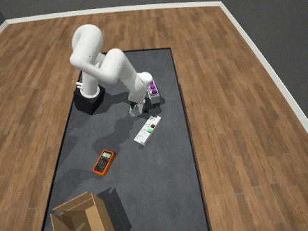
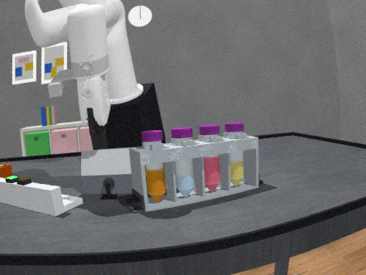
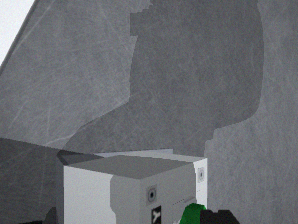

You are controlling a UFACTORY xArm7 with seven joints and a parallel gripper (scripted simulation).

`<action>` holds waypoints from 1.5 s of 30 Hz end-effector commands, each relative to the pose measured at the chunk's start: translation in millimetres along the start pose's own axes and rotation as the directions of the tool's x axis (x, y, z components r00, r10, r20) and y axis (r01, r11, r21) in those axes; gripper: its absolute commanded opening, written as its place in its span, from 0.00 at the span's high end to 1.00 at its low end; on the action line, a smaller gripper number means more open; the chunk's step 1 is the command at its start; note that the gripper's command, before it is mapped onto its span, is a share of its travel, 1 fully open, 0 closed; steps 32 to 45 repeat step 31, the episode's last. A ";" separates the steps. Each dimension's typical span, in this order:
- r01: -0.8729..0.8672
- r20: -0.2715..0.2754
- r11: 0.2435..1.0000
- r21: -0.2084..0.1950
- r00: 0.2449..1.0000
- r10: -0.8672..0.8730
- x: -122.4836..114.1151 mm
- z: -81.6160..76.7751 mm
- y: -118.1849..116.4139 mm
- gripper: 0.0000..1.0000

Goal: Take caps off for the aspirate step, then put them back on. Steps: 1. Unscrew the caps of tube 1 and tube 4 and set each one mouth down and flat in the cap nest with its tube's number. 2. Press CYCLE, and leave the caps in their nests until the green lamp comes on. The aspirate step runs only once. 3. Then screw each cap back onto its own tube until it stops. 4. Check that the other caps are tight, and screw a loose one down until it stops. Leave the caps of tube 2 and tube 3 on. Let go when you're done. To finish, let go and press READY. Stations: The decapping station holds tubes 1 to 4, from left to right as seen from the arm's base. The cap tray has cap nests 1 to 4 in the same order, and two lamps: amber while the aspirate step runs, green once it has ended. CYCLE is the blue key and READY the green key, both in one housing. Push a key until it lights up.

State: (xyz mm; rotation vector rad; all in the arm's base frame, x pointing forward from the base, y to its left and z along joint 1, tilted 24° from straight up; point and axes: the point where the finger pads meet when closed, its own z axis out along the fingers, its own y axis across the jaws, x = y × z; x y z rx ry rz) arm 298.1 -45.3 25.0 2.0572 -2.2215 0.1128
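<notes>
wrist view: gripper (image 2: 99, 138) pinched shut, empty, at green key (image 3: 192, 214); housing (image 3: 90, 192) markings maybe unreadable.
</notes>
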 end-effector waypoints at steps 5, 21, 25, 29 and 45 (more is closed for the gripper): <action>0.001 0.000 1.000 0.002 1.000 -0.001 -0.3 0.2 -1.1 1.00; 0.001 0.000 1.000 0.002 1.000 -0.001 -0.3 4.5 -3.0 1.00; 0.001 0.000 1.000 0.002 1.000 -0.001 -0.3 5.7 -3.5 1.00; 0.001 0.000 1.000 0.002 1.000 -0.001 -0.3 6.9 -4.0 1.00; 0.001 0.000 1.000 0.002 1.000 -0.001 -0.3 7.6 -4.3 1.00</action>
